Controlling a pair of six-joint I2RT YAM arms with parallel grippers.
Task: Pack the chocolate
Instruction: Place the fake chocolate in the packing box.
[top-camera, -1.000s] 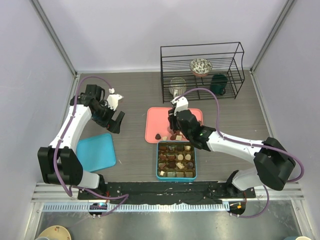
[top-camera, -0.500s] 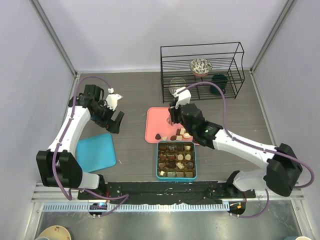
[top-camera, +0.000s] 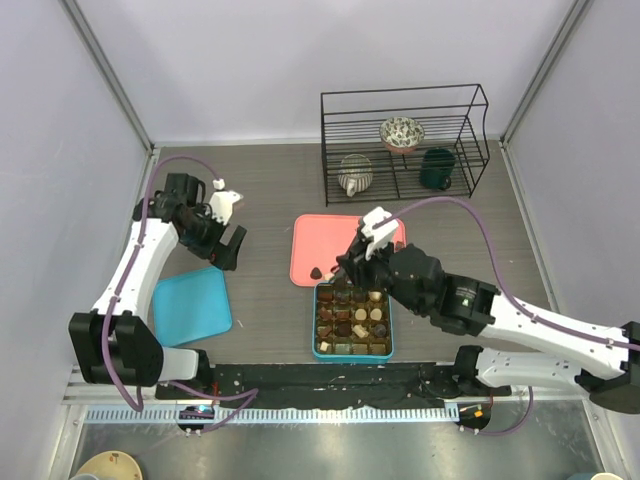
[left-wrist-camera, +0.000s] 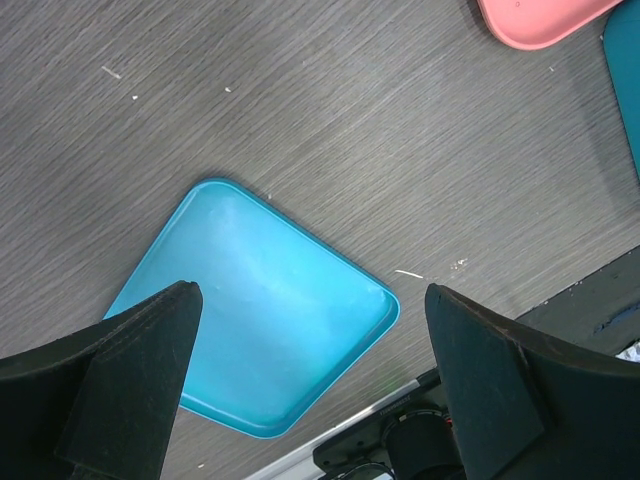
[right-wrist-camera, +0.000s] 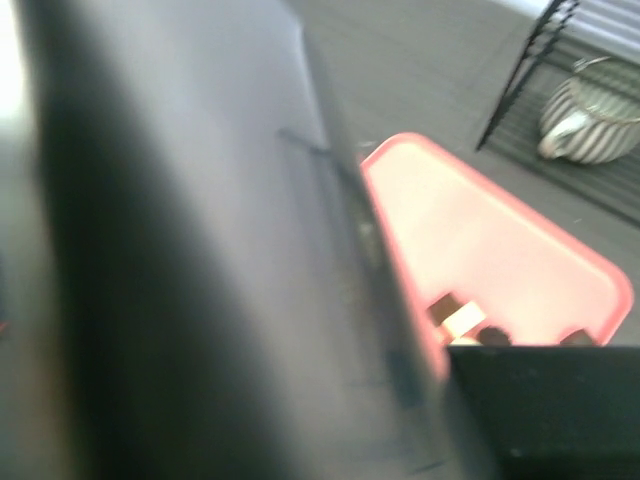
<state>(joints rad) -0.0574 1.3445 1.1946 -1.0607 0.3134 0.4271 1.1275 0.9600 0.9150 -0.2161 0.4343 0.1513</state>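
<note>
The pink tray (top-camera: 330, 240) lies mid-table with one dark chocolate (top-camera: 316, 271) showing at its near left edge. Just in front stands the teal box (top-camera: 352, 350), its brown compartments holding several chocolates (top-camera: 360, 314). My right gripper (top-camera: 346, 272) hangs over the tray's near edge, at the box's far rim. Its wrist view is blurred: a dark finger (right-wrist-camera: 200, 300) fills the left side, and past it show the pink tray (right-wrist-camera: 500, 240) and a few brown and cream chocolates (right-wrist-camera: 462, 320). My left gripper (top-camera: 228, 250) is open and empty above the blue tray (left-wrist-camera: 250, 310).
A black wire rack (top-camera: 405, 105) at the back holds a patterned bowl (top-camera: 402, 132), a striped pot (top-camera: 353, 175) and a dark green mug (top-camera: 437, 168). The blue tray (top-camera: 192, 303) lies at the near left. Walls close in both sides.
My right gripper has moved from over the pink tray's middle toward me, to the box's far rim, now covering the chocolates there. The left arm has barely moved.
</note>
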